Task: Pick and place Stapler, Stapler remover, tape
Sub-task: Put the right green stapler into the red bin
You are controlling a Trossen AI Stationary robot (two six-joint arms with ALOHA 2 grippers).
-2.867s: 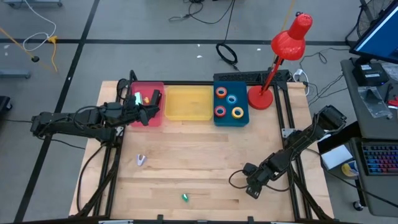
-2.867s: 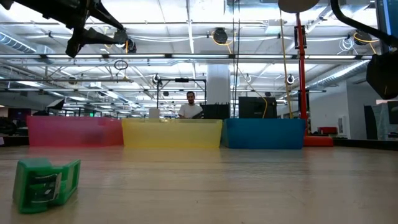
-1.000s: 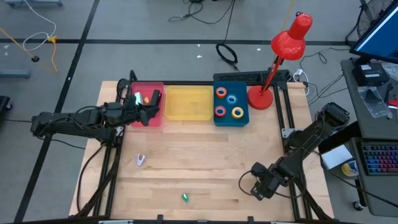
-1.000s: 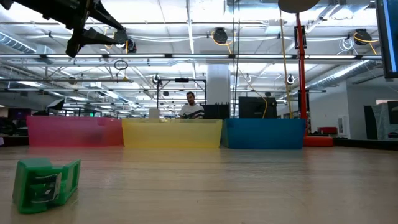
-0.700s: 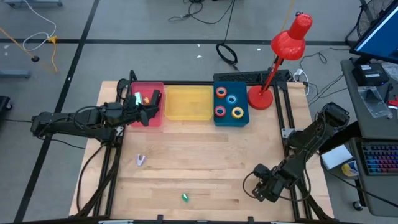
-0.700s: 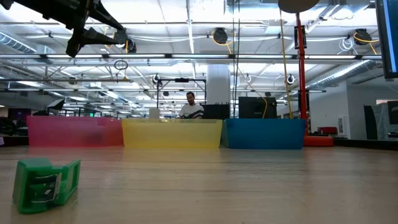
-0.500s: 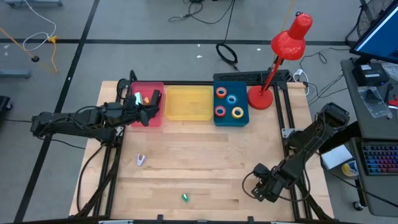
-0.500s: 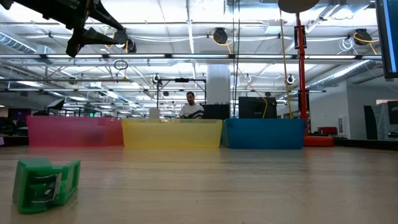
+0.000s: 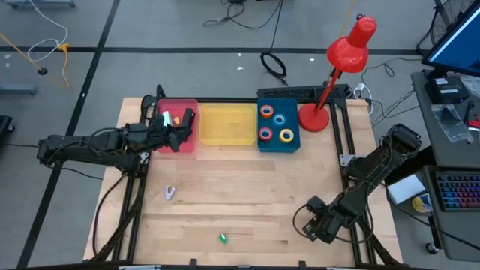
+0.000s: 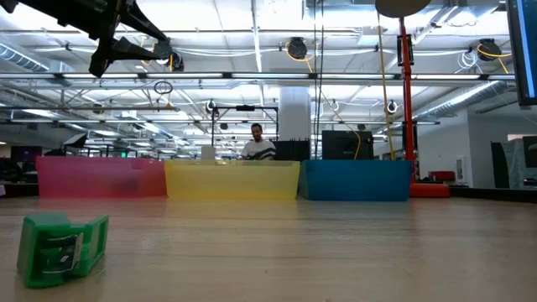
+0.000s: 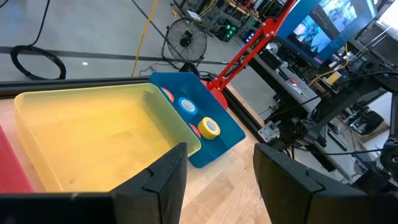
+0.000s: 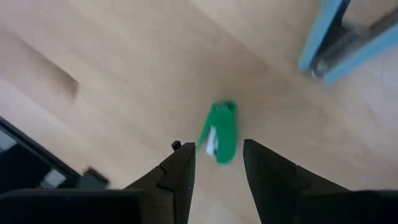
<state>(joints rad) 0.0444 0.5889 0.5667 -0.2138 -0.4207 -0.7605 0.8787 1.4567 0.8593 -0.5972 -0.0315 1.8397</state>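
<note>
Presently right tool (image 12: 216,163) parted, empty, above green stapler remover (image 12: 221,132); left tool (image 11: 217,168) parted, empty.

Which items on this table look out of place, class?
Four lie loose on the bare wood, outside the bins: a small green stapler remover near the front edge, a pale item further left, and another green stapler remover and a light-blue item under the right gripper. All four tape rolls sit in the blue bin.
</note>
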